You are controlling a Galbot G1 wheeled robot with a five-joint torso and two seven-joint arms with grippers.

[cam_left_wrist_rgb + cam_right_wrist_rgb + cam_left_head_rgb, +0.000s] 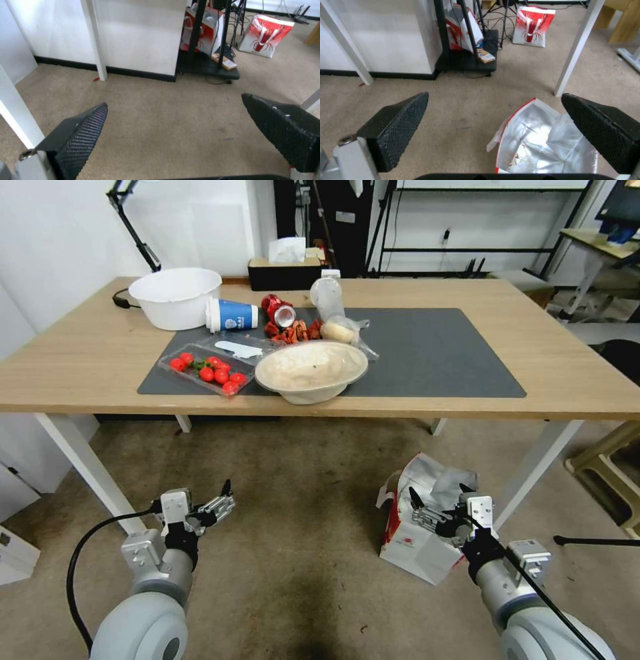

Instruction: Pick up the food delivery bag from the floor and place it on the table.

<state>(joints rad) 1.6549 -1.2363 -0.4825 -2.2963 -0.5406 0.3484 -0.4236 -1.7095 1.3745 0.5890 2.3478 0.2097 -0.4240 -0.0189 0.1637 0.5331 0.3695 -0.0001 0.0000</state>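
The food delivery bag stands open on the floor near the table's right front leg. The right end effector hovers over it, wide open, empty; the left end effector is likewise spread.

A robotics lab or test room: behind the wood tabletop, staged with food props, stand black equipment stands with trailing cables; beneath it lies worn carpet floor, with white walls beyond.

No readable text anywhere — cup and bag logos (too small) illegible.
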